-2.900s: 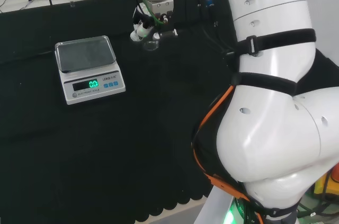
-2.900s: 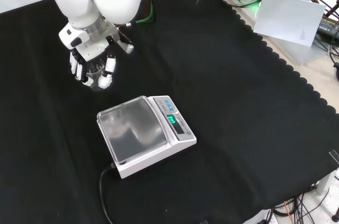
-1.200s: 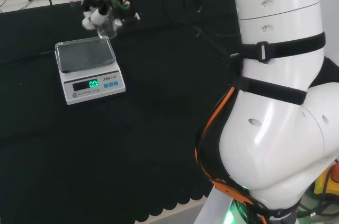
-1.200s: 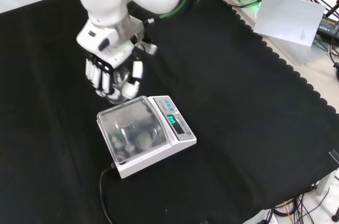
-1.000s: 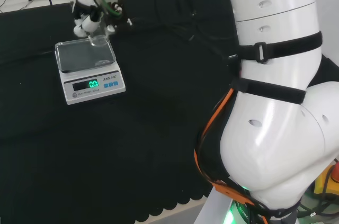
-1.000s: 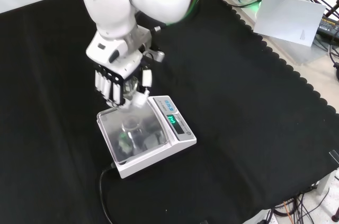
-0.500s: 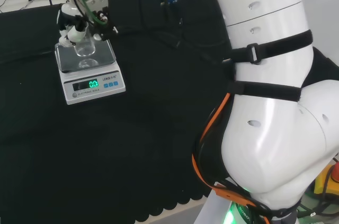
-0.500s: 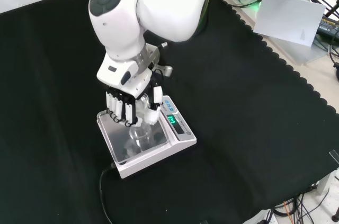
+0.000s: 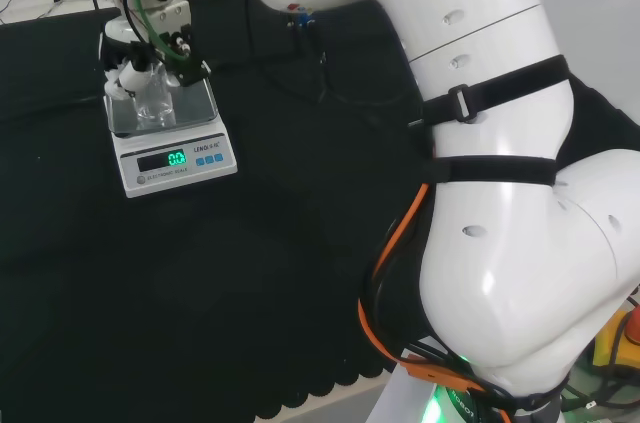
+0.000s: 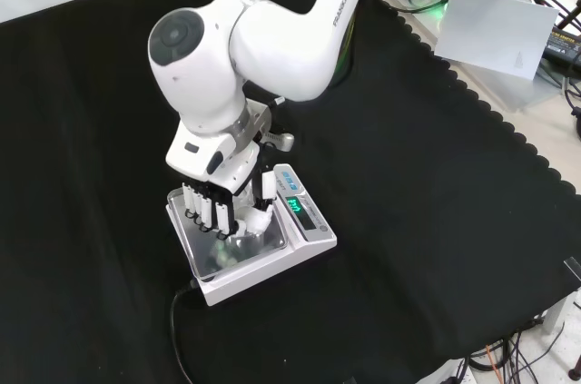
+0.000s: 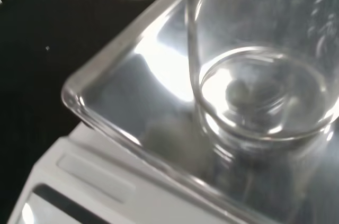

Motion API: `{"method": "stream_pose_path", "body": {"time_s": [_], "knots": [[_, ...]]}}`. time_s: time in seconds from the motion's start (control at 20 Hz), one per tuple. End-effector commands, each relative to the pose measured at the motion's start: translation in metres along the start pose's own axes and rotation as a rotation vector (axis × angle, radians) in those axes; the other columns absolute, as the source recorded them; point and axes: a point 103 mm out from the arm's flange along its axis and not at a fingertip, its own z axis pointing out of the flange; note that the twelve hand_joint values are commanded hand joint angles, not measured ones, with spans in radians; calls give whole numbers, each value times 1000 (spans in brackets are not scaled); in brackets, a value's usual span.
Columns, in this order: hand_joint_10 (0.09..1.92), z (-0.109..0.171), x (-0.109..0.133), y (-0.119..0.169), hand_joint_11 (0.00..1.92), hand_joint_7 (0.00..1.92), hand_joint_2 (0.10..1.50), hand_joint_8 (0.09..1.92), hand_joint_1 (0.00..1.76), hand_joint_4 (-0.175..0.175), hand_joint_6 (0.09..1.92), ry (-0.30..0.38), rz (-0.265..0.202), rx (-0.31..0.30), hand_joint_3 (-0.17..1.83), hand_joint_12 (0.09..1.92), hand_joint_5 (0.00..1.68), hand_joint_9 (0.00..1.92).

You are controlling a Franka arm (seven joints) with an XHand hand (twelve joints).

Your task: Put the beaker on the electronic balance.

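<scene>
The electronic balance (image 9: 172,157) is white with a shiny steel pan (image 9: 195,103) and a lit green display. A clear glass beaker (image 9: 150,103) stands upright over the pan's middle, its base just above the pan's surface. The hand (image 9: 137,67) is above it, fingers and thumb curled round its wall. In the front view the hand (image 10: 221,201) reaches down over the pan (image 10: 207,261), with the beaker (image 10: 241,241) between the fingers and the thumb. The wrist view has the beaker (image 11: 265,91) close up over the pan; it does not rest on the pan (image 11: 132,91).
The balance's black cable (image 10: 176,334) runs off toward the near edge of the cloth in the front view. The arm's white link (image 10: 263,34) arches over the bench behind the hand. A white sheet (image 10: 495,32) and cables lie beyond the cloth's scalloped edge at the upper right.
The hand carried the beaker from the cloth beside the balance over the pan and holds it just above the pan's surface. The balance has stayed put.
</scene>
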Motion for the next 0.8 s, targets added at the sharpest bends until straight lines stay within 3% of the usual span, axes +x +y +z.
{"method": "stream_pose_path", "body": {"time_s": [0.05,0.1,0.25,0.4,0.55,0.8], "knots": [[495,0,-7,-4,1082,1060,835,1001,1076,150,933,22,8,1,463,1039,1075,1338],[498,-4,-9,-5,1046,1021,859,1009,1065,162,947,32,4,-1,424,1064,1058,1317],[576,-22,-13,-9,835,795,615,996,1017,93,1025,45,-10,-5,576,1186,659,1141],[681,-47,-17,-16,562,552,497,964,929,54,757,50,-13,-32,615,1351,321,904],[776,-68,-20,-24,310,326,497,875,824,56,436,49,-20,-47,516,1475,218,644],[873,-96,-29,-41,34,71,538,728,640,75,88,21,-33,8,286,1571,119,271]]}}
